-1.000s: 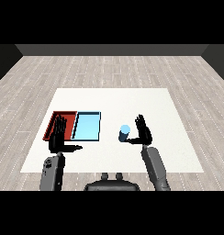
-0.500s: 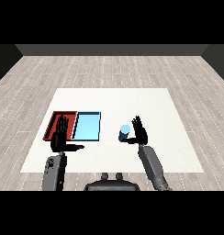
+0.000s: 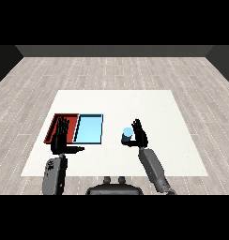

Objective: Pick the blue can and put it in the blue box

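The blue can stands upright on the white table, right of the blue tray; the right hand sits just beside it, fingers spread, gripping nothing; the left hand, fingers straight, overlaps the red tray.

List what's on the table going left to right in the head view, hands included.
Left hand over the red tray, light blue tray, blue can, right hand.
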`<state>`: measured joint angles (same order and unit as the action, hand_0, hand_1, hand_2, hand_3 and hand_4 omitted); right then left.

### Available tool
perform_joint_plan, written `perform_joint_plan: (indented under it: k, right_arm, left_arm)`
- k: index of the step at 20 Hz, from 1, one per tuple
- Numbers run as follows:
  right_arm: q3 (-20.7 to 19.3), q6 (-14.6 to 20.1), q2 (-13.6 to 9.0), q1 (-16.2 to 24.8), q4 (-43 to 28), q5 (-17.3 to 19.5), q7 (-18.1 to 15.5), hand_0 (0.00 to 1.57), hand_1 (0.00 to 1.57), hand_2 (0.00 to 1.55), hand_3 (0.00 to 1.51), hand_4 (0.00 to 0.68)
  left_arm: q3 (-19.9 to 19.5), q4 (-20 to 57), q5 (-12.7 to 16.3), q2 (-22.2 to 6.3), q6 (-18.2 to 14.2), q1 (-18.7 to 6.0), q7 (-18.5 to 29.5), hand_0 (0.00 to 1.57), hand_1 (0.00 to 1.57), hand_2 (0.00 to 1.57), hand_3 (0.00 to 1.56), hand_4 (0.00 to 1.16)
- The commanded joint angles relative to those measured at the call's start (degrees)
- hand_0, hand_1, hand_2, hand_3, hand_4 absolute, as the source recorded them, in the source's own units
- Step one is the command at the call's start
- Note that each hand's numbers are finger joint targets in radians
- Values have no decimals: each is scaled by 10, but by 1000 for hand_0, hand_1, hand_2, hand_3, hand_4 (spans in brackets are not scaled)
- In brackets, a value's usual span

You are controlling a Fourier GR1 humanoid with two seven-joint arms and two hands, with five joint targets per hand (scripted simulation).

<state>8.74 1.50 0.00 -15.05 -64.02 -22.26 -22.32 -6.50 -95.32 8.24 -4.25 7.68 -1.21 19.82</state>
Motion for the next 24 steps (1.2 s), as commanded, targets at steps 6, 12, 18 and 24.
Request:
perform_joint_plan:
  k: [6,12,18,24]
  right_arm:
    - [28,26,0,-29,16,-25,13,0,0,0,0,0]
    - [45,15,0,-53,106,-37,-45,0,0,0,0,0]
    - [59,30,0,-85,123,-60,-16,0,0,0,0,0]
    - [54,195,0,-99,145,-16,-39,1534,1534,1491,1452,658]
  left_arm:
    - [-2,-33,-6,5,-26,5,-21,0,0,0,0,0]
    - [-6,1,5,-6,9,16,8,0,0,0,0,0]
    - [-13,-8,17,-9,15,14,2,0,0,0,0,0]
    - [-7,32,-4,1,-10,-31,7,0,0,0,0,0]
